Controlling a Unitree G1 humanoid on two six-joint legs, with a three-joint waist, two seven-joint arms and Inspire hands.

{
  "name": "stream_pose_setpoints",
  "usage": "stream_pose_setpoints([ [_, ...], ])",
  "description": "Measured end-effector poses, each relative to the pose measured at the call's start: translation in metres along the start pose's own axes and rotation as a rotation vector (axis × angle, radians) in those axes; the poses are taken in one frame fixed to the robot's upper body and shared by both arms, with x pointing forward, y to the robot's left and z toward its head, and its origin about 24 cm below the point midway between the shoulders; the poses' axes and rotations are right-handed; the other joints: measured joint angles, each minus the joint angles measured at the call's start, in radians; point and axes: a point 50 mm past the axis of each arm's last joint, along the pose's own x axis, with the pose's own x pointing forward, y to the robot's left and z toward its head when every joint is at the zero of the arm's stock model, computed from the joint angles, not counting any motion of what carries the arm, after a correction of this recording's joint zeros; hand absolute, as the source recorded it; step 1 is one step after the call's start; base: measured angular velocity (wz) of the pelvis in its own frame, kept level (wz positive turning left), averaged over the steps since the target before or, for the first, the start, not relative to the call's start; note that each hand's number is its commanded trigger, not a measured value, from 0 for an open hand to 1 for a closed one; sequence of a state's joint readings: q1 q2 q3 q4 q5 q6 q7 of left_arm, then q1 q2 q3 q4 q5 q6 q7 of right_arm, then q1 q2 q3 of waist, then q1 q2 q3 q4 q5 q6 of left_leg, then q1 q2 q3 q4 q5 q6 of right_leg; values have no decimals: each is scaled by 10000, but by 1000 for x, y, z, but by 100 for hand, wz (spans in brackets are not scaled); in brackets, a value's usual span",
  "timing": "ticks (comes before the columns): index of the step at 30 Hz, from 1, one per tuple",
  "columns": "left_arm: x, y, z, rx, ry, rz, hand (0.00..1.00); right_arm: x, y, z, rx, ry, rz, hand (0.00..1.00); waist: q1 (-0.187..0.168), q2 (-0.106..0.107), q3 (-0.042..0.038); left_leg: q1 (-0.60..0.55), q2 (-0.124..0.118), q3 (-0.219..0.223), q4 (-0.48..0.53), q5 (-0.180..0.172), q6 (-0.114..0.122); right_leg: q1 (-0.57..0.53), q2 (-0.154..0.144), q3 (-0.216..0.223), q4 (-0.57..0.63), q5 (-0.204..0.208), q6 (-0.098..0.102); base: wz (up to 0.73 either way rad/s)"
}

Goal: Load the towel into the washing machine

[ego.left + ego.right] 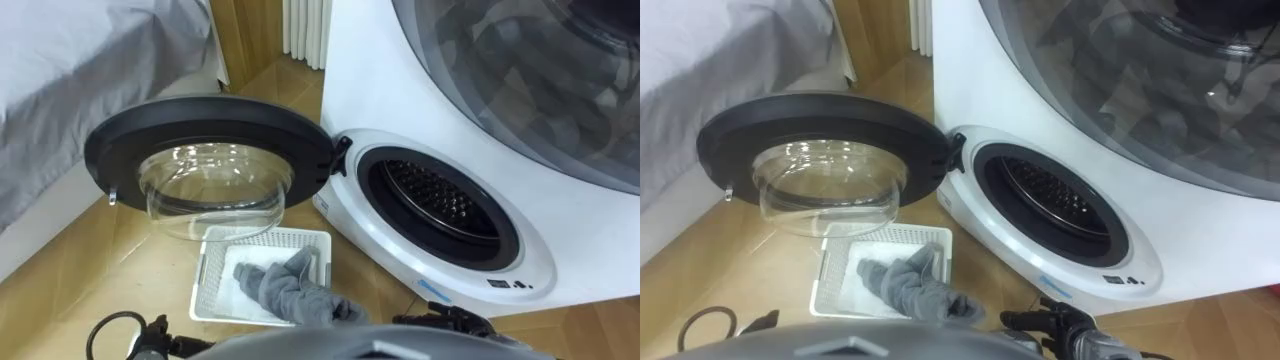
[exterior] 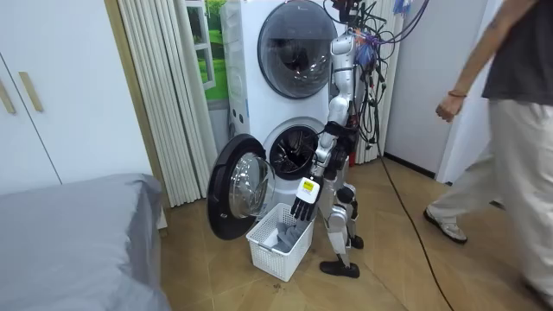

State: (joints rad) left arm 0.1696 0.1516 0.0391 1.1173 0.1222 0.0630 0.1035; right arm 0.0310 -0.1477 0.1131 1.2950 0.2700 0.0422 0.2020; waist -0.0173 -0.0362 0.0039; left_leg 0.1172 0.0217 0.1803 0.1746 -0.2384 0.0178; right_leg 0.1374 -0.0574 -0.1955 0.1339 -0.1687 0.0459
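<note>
Right hand, left eye view: dark fingers of the right hand [image 1: 445, 320] are seen at the lower edge, right of the basket [image 1: 265, 234] and near the front of the washing machine [image 1: 390, 90]; nothing is held in them.
Towel, left eye view: the grey towel [image 1: 285, 288] is bunched inside the white basket, on the floor under the open door [image 1: 200, 115]; the drum [image 1: 432, 195] stands open.
Risk, partial grab: because the towel is crumpled in folds, only one fold may be pinched. A trailing end may then be caught on the basket rim or the drum's lip.
Risk, basket: the basket looks light, so it may be dragged or tipped if cloth is snagged in its mesh.
Risk, door: the door is swung out above the basket's far side, so a rising arm may be knocked against it.
Left hand, room view: the fingers are hung straight down, relaxed and empty, just above the basket's side nearest the robot; contact with the towel cannot be told.
Towel axis, right eye view: the long axis is laid diagonally, from the basket's middle toward its near right corner.
Towel ends, right eye view: the near end is partly hidden at the rim, and one fold is pointed up toward the door.
</note>
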Motion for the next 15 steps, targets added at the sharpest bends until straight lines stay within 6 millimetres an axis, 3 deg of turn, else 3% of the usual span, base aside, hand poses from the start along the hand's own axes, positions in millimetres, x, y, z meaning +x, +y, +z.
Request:
stream_pose_setpoints([
  [9,-1,-1,4,-27,-455,16,0,0,1,3,-25,-285,53,0,-45,-3,3,-119,3,-119,49,-2,-4,-39,0,-93,5,0,0,3],
  [15,0,-1,20,779,-1147,216,0,1,3,7,-332,-545,176,0,-12,3,-33,-619,5,-238,233,6,-12,-429,-6,-127,17,13,-19,5],
])
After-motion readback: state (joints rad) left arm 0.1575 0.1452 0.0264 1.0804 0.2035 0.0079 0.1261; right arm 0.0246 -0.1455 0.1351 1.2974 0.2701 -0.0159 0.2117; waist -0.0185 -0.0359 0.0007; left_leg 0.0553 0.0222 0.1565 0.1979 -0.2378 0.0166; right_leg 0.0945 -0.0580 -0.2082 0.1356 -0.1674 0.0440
